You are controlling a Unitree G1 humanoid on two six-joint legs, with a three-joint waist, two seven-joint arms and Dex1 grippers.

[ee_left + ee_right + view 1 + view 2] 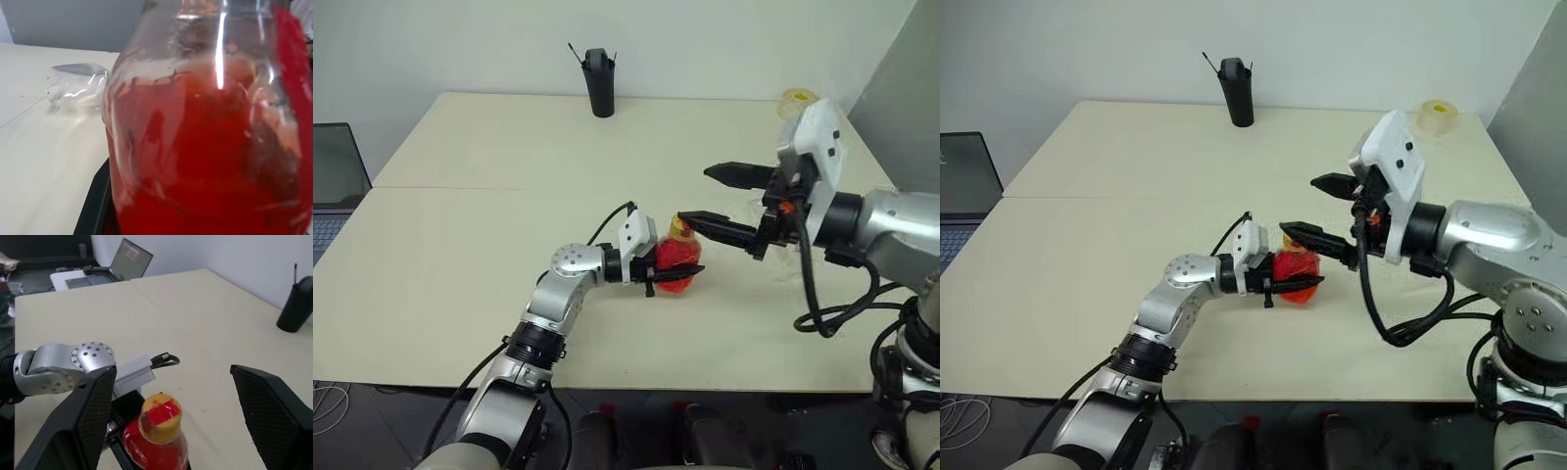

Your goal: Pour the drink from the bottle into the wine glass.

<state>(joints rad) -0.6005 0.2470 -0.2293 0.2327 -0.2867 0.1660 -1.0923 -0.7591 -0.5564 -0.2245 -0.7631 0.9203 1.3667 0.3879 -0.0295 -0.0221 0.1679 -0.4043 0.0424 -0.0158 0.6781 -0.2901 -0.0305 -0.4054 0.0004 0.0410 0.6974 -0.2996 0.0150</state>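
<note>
The bottle is held upright off the table, near its middle, with the red drink inside and a yellow top. My left gripper reaches in from the left and is shut on the bottle's body. My right gripper hovers just right of and above the bottle's top; it is open, with one finger high and the lower one close by the neck, and holds nothing. The wine glass is a faint clear shape mostly hidden behind my right arm. The left wrist view catches clear glass past the bottle.
A tall black cup stands at the far edge of the cream table. A tape roll sits at the far right corner. A laptop lies off the table's left side.
</note>
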